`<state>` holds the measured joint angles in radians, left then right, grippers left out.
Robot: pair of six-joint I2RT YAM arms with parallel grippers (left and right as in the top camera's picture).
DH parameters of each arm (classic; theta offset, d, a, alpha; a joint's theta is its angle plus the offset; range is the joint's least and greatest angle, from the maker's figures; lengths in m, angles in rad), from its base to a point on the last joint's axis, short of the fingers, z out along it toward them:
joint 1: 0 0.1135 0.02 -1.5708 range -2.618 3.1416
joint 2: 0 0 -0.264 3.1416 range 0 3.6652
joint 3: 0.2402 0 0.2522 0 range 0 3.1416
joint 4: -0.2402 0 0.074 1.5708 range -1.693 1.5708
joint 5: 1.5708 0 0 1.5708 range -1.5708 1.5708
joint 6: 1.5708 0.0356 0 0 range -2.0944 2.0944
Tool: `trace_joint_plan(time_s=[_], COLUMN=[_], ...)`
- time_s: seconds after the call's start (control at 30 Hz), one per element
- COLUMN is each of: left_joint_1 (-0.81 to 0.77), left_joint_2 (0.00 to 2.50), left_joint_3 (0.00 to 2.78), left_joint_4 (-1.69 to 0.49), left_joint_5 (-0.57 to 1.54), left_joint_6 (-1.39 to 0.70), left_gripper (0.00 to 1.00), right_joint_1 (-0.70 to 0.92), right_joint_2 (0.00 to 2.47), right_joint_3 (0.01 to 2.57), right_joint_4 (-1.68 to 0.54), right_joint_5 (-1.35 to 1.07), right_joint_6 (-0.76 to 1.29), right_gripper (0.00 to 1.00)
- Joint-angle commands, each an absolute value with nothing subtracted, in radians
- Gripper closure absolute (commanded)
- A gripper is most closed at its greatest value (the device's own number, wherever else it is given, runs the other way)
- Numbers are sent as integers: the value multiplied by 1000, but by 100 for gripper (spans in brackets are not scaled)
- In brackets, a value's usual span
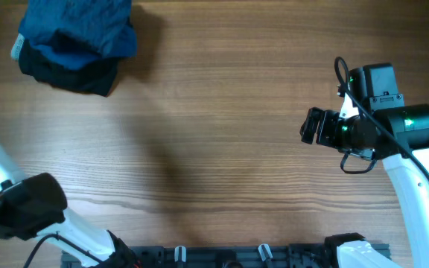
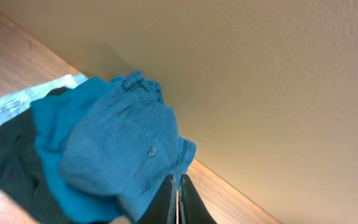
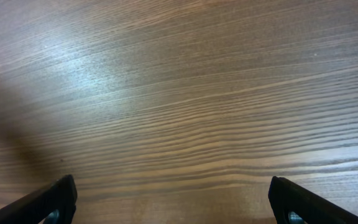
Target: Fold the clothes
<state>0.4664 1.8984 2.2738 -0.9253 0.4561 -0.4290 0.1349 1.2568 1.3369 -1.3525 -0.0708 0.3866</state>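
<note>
The clothes (image 1: 77, 33) lie in a heap at the table's far left corner: a wrinkled blue piece on top, a brighter blue layer under it and a black garment (image 1: 80, 74) at the bottom. In the left wrist view the heap (image 2: 117, 143) fills the left half, with a button on the top piece. My left gripper (image 2: 178, 199) is shut, its fingers pressed together with nothing between them, high above the table, off to the left of the heap. My right gripper (image 3: 174, 199) stands open over bare wood at the right side of the table (image 1: 313, 126), far from the clothes.
A pale blue patterned cloth sticks out from under the heap. The wooden table (image 1: 222, 149) runs to a beige wall (image 2: 278, 74) behind the clothes. A black rail (image 1: 222, 257) and the arm bases line the near edge.
</note>
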Motion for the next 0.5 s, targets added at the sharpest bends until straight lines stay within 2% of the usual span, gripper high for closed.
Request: trace_joint_plan(time_s=[0.0, 0.23, 0.47], left_joint_1=[370, 236, 213], left_joint_2=[1946, 2049, 2212], left_joint_3=[2276, 2276, 2276], left_joint_4=[-875, -791, -757], left_joint_5=[213, 48, -62], left_joint_6=[-447, -290, -233], left_gripper=[96, 96, 96], right_joint_1=[135, 135, 135], right_joint_2=[1264, 1264, 1264], right_joint_3=[1334, 1334, 1333], right_joint_4=[-1345, -1332, -1333], right_joint_5=[-80, -80, -80], right_joint_6=[370, 370, 370], right_gripper=[1, 0, 0])
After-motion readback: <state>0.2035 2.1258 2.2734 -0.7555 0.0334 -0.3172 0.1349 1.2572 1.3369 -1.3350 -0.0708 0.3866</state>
